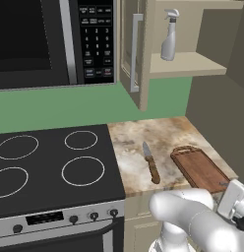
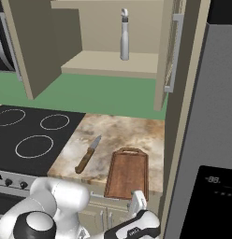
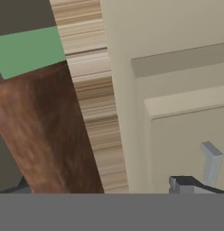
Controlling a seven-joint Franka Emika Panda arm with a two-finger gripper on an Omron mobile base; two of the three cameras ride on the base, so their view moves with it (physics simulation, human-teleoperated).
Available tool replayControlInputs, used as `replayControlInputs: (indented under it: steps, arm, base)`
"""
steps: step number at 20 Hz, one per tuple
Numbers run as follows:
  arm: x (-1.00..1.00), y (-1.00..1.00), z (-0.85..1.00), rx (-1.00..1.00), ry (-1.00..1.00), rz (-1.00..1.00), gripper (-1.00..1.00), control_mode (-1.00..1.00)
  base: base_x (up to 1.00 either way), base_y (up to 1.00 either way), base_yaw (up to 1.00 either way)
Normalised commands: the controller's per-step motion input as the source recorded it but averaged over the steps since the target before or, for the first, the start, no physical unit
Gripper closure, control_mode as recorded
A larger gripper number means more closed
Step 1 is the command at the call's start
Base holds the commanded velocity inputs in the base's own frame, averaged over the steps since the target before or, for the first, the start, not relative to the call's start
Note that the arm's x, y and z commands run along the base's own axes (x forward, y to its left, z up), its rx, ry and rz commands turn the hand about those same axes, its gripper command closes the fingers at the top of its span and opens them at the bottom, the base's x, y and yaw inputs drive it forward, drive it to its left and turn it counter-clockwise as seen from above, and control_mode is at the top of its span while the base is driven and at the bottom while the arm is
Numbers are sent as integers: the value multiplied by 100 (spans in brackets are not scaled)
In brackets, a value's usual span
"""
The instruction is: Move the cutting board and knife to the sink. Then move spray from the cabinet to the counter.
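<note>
A green wall point(image 1: 70, 106) runs behind a black glass stovetop point(image 1: 50, 167) at left. A microwave point(image 1: 50, 39) hangs above it. A tall grey fridge point(image 2: 211, 116) stands at far right.

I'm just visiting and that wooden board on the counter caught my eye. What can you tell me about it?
The cutting board is a flat, reddish-brown wooden rectangle with a darker grooved rim and a small arched handle at its far end. It lies flat on the marbled counter, its near end sticking out past the front edge, close to the tall panel on the right. The knife lies to its left, apart from it. Nothing rests on the board, and nothing grips it.
</note>
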Motion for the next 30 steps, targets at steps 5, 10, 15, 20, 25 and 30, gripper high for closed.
replayControlInputs:
  steps: [5,10,15,20,25,30]
  arm:
    - [0,0,0,0,-7,0,-100,-100]
    - [1,0,0,0,-1,-3,-100,-100]
    - [5,0,2,0,0,-3,-100,-100]
    - [8,0,3,0,0,-5,-100,-100]
    - [9,0,2,0,0,-5,-100,-100]
    - [8,0,3,0,0,-5,-100,-100]
  base:
    - [0,0,0]
    - [0,0,0]
    - [0,0,0]
    - [0,0,0]
    - [0,0,0]
    - [0,0,0]
